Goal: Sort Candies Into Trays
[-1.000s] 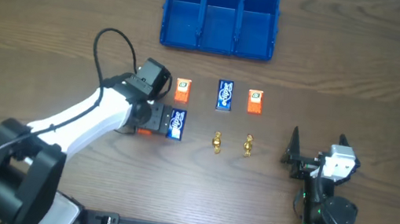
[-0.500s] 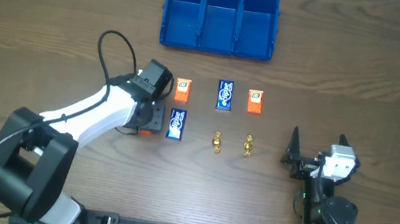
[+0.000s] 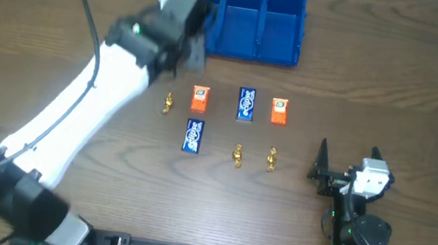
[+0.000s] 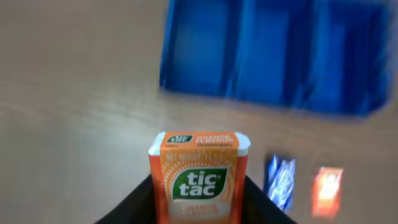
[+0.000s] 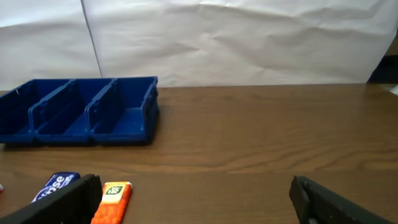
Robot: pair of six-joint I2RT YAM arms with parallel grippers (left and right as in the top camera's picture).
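Orange rectangular plastic candy box (image 4: 199, 168) had risen off the wooden counter (image 3: 431, 102); left tool (image 4: 199, 208) clamped it, just short of the blue three-compartment plastic tray (image 3: 251, 54); release likely followed; right tool (image 3: 347, 163) idled open.

Left end effector (image 4: 198, 208) lifted the orange box (image 4: 199, 180) toward the tray (image 3: 251, 54).

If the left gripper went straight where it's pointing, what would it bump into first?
Probably the blue plastic three-compartment tray: it lies ahead of the left gripper, which holds an orange candy box. Depth is hard to judge.
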